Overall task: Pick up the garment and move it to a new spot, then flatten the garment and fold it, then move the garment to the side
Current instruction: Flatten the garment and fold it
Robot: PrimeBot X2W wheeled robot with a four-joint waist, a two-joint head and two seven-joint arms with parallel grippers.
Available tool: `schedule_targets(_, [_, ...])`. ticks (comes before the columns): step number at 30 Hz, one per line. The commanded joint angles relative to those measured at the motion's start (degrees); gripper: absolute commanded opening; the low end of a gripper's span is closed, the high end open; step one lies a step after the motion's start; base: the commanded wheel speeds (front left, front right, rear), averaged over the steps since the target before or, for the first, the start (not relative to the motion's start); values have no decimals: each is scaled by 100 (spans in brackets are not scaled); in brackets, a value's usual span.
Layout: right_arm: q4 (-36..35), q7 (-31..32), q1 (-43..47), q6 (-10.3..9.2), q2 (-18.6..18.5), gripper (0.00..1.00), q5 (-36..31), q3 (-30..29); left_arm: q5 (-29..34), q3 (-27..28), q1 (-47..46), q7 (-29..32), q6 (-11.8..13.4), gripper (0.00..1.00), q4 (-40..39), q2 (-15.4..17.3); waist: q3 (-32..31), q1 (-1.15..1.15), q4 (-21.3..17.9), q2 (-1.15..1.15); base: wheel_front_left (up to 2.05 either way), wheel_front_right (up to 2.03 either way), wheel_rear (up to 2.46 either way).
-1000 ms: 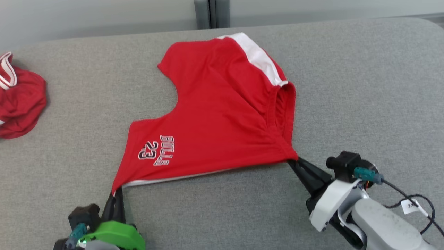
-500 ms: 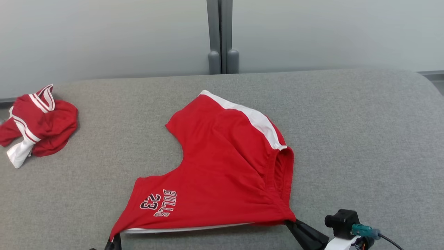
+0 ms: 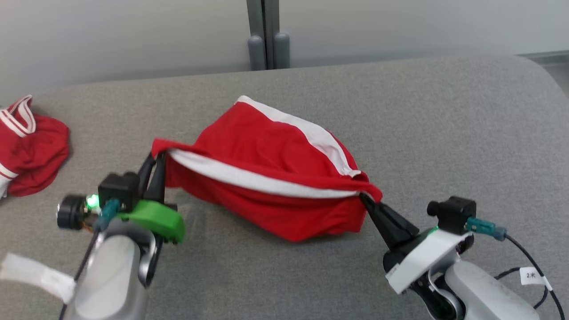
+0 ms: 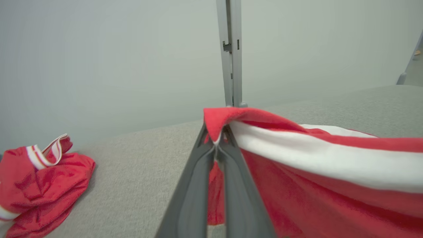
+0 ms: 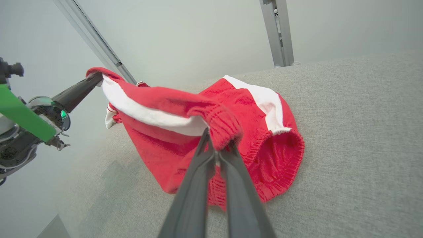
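Left hand (image 3: 156, 162) is pinched tight on a corner of the red shorts (image 3: 271, 146), with the fabric folded over its fingertips. You can see that best in the left wrist view. Right hand (image 3: 365, 198) is clamped the same way on the opposite corner, right at the gathered elastic waistband (image 5: 284, 158). So both hands are closed on cloth, nothing loose.

My guess at why it's held like this: two corners of one edge are lifted so that edge, with the white stripe (image 3: 249, 178) along it, gets pulled taut between the hands. That looks like either carrying it or bringing the edge over for a fold. The stretch of cloth under the stripe hangs slack, so it isn't flat at all right now.

In the head view, the shorts run from the left hand toward 4 o'clock, and from the right hand toward 10 o'clock. The far part, at 12 o'clock from the middle of the stripe, rests on the gray tabletop (image 3: 444, 133), and the lower bulge seems to touch it too.

A bunched red cloth (image 3: 31, 151) with white trim sits well apart at 9 o'clock from the left hand, near the tabletop's edge. It isn't the piece being worked on.
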Motion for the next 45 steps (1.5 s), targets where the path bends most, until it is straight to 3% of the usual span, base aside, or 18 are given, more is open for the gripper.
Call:
schedule_targets(1, [-1, 4, -239, -8, 70, 0, 142, -61, 42, -193, -513, 46, -27, 0, 145, 164, 644, 0, -327, 0, 0, 0, 0])
schedule_targets(2, [27, 25, -463, -8, 146, 0, 302, -85, -79, -597, -1081, 167, -33, 0, 349, 334, 896, 0, -435, 0, 0, 0, 0])
schedule_targets(10, [213, 39, -1261, -8, 449, 0, 871, 47, -1131, -2310, -3038, 852, -31, 0, 881, 1130, 1817, 0, -875, 0, 0, 0, 0])
schedule_targets(18, [373, -10, -1768, -8, 624, 0, 1371, 322, -1967, -3614, -4227, 1213, -32, 0, 1340, 1733, 2321, 0, -1260, 0, 0, 0, 0])
schedule_targets(26, [318, -23, -1913, -7, 621, 0, 1756, 476, -2569, -4468, -4839, 1178, -33, 0, 1784, 1965, 2515, 0, -1449, 0, 0, 0, 0])
schedule_targets(32, [310, -19, -1869, -8, 652, 0, 1632, 476, -2678, -4778, -5075, 1097, -32, 0, 2283, 1887, 2513, 0, -1495, 0, 0, 0, 0])
schedule_targets(33, [327, -19, -1853, -8, 654, 0, 1587, 455, -2692, -4798, -5091, 1061, -32, 11, 2363, 1856, 2506, 0, -1492, 0, 0, 0, 0])
schedule_targets(34, [341, -19, -1830, -8, 662, 25, 1516, 409, -2728, -4823, -5075, 1043, -32, 45, 2463, 1816, 2492, 0, -1487, 0, 0, 0, 0])
schedule_targets(35, [346, -19, -1805, -8, 676, 85, 1457, 384, -2743, -4851, -5062, 1009, -32, 98, 2544, 1790, 2477, 0, -1482, 0, 0, 0, 0])
schedule_targets(36, [348, -19, -1775, -8, 689, 100, 1364, 363, -2751, -4888, -5044, 968, -32, 100, 2615, 1755, 2452, 0, -1474, 0, 0, 0, 0])
schedule_targets(45, [436, -21, -1450, -7, 682, 100, 598, -68, -3083, -4807, -4535, 388, 25, 100, 3231, 1419, 2085, 0, -1341, 0, 0, 0, 0])
